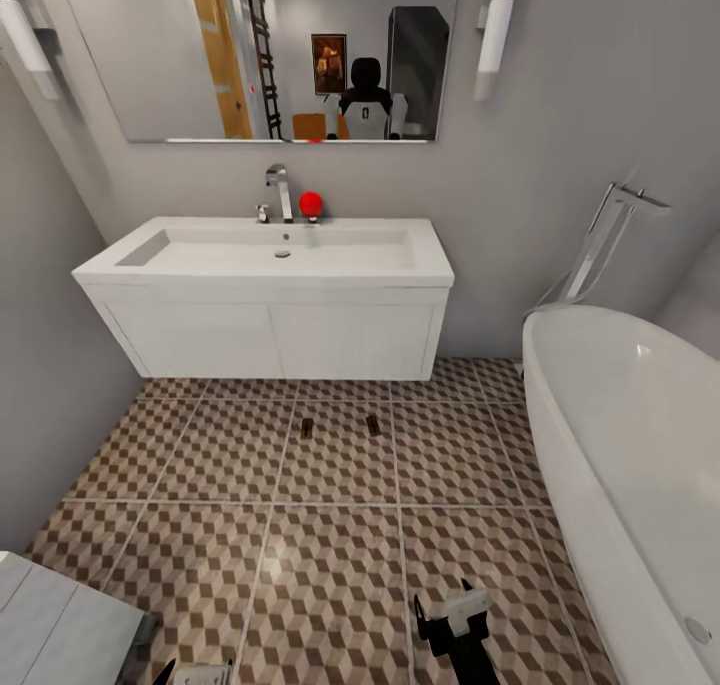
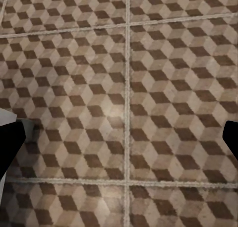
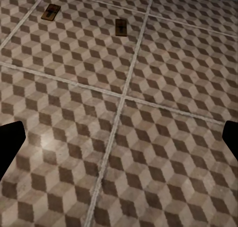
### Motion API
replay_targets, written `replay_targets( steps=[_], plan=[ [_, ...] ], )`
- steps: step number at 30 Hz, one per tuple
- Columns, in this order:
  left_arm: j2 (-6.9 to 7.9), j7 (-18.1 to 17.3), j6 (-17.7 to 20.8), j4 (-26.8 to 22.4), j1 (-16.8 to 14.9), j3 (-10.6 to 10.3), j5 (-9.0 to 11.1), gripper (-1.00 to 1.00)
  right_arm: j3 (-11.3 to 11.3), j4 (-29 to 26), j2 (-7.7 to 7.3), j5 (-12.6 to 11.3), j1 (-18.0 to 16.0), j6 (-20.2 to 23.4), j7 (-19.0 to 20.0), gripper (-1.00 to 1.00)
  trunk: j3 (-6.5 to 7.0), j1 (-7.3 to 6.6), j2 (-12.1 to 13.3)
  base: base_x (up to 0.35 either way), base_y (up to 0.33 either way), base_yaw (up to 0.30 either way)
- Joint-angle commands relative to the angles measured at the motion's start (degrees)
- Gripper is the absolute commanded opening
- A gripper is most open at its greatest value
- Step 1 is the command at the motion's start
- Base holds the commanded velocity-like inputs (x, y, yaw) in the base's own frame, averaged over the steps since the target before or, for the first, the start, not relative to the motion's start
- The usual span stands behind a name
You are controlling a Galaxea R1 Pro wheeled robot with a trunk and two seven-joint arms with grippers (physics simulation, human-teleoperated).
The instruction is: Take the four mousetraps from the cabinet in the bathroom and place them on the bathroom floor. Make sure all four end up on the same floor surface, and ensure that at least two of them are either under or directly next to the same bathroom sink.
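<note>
Tan mousetraps [image 1: 307, 426] and [image 1: 372, 424] lie on the bathroom floor [image 1: 330, 565] just before the sink [image 1: 270, 335]. Both end effectors, left [image 2: 119, 152] and right [image 3: 119, 147], gape empty; turn carefully, sparing them.

Home bathrm: sink [image 1: 265, 265] w/ mirror [image 1: 280, 55], bathtub [image 1: 630, 445], tiled bathroom floor [image 1: 330, 565].

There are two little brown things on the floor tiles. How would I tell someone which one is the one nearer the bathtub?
Start at the white sink under the mirror. On the bathroom floor, just in front of its panels, lie two mousetraps, small tan boards, side by side. The one you want is closer to the white bathtub; its neighbour lies nearer the left wall.
</note>
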Motion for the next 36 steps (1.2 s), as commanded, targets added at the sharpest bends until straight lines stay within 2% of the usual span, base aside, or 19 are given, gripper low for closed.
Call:
replay_targets(
  steps=[1,8,11,15,17,22,26,29,33,36],
  plan=[
    [-0.02,0.23,-0.30,0.21,-0.08,-0.49,0.21,1.00,0.46,0.07,0.02,0.07,-0.04,-0.06,-0.54,1.00,0.05,0.00,-0.02,0.000,0.000,0.000],
    [0.02,0.23,-0.30,0.21,-0.08,-0.48,0.21,1.00,0.37,0.07,-0.44,0.01,-0.04,-0.07,-0.62,1.00,0.66,0.00,-0.02,0.000,0.000,0.000],
    [0.05,0.23,-0.30,0.20,-0.08,-0.48,0.21,1.00,0.35,0.21,-0.75,-0.66,0.03,0.03,-0.69,1.00,0.93,0.00,-0.02,0.000,0.000,0.000],
    [0.06,0.23,-0.30,0.20,-0.08,-0.48,0.21,1.00,0.34,0.36,-1.77,-1.91,1.89,0.09,-0.71,1.00,1.29,0.00,-0.02,0.000,0.000,0.000],
    [0.07,0.23,-0.30,0.21,-0.08,-0.48,0.21,1.00,0.33,0.39,-2.45,-2.18,2.76,0.10,-0.76,1.00,1.47,0.00,-0.02,0.000,0.000,0.000],
    [0.05,0.23,-0.30,0.21,-0.08,-0.48,0.21,1.00,0.33,0.41,-5.74,-2.47,5.31,0.10,-0.73,1.00,1.92,0.00,-0.02,0.000,0.000,0.000],
    [0.01,0.23,-0.30,0.21,-0.08,-0.48,0.21,1.00,0.33,0.42,-9.02,-2.51,6.95,0.05,-0.63,1.00,2.28,0.00,-0.02,0.000,0.000,0.000],
    [-0.01,0.23,-0.30,0.21,-0.08,-0.48,0.21,1.00,0.33,0.42,-10.47,-2.74,8.07,0.03,-0.57,1.00,2.56,0.00,-0.02,0.000,0.000,0.000],
    [0.01,0.23,-0.31,0.21,-0.04,-0.48,0.21,1.00,0.36,0.42,-11.02,-4.07,8.64,0.06,-0.49,1.00,2.92,0.00,-0.02,0.000,0.000,0.000],
    [0.05,0.23,-0.40,0.21,0.17,-0.48,0.21,1.00,0.41,0.42,-10.76,-5.05,8.78,0.13,-0.34,1.00,3.19,0.00,-0.02,0.000,0.000,0.000]
  ],
)
